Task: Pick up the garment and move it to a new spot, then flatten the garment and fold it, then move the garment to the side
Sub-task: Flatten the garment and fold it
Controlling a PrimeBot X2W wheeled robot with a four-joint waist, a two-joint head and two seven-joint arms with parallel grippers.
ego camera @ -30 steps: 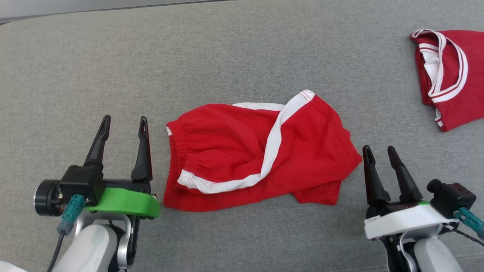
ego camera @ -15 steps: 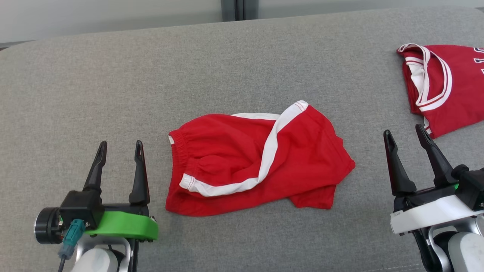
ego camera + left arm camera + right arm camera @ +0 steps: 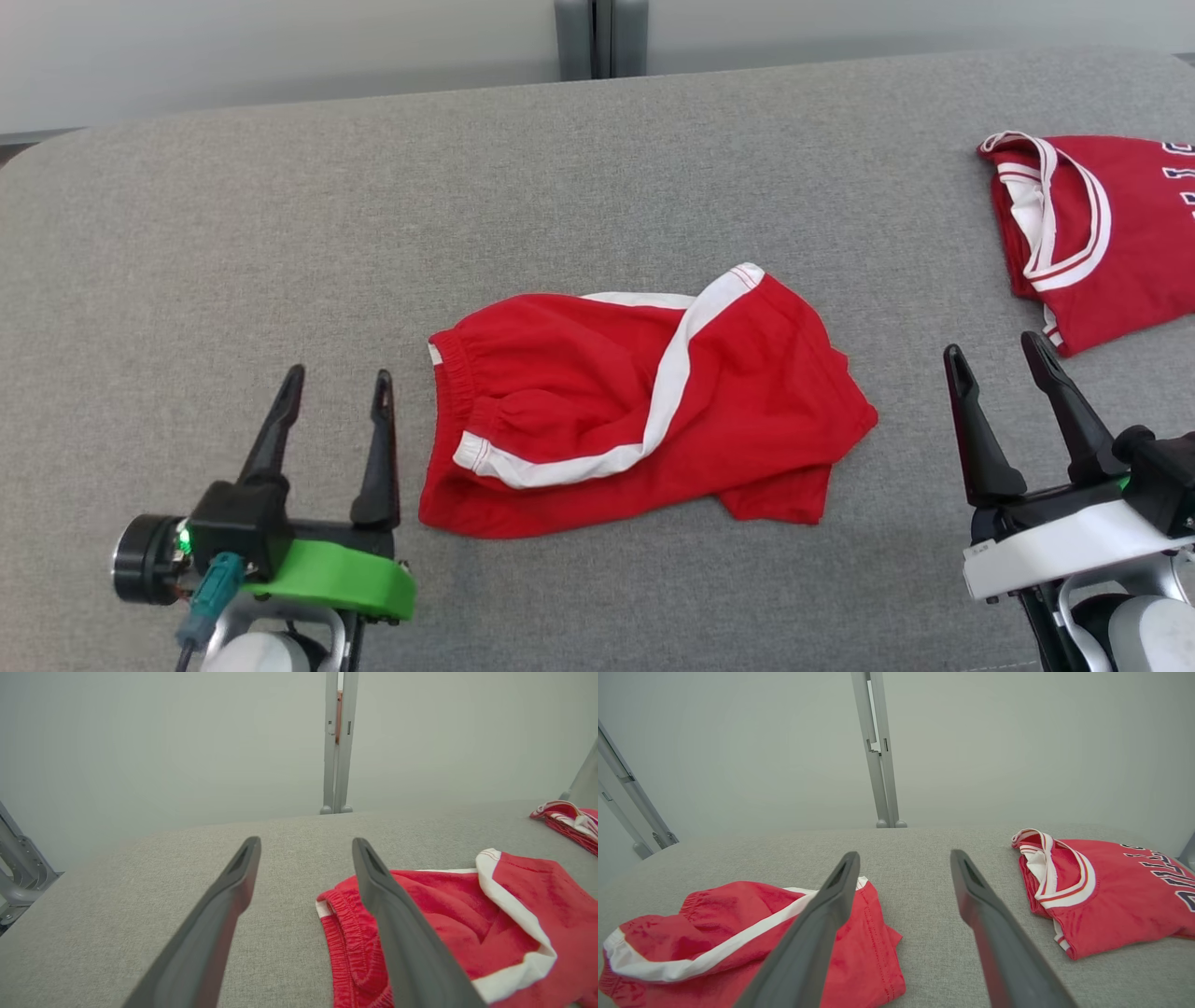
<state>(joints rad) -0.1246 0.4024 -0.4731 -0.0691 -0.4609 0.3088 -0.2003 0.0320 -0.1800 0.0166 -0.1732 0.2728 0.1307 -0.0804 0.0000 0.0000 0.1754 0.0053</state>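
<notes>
One red garment (image 3: 597, 392), white-striped, rumpled

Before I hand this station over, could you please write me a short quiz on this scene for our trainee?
1. True or false: the left end effector holds nothing.
2. Where does the red jersey lie relative to the red shorts? A) under them; B) apart from them, toward the robot's right; C) on top of them.
3. Fill the gap: the right end effector stands ___ over the grey padded surface.
Key: 1 true; 2 B; 3 open.
</notes>
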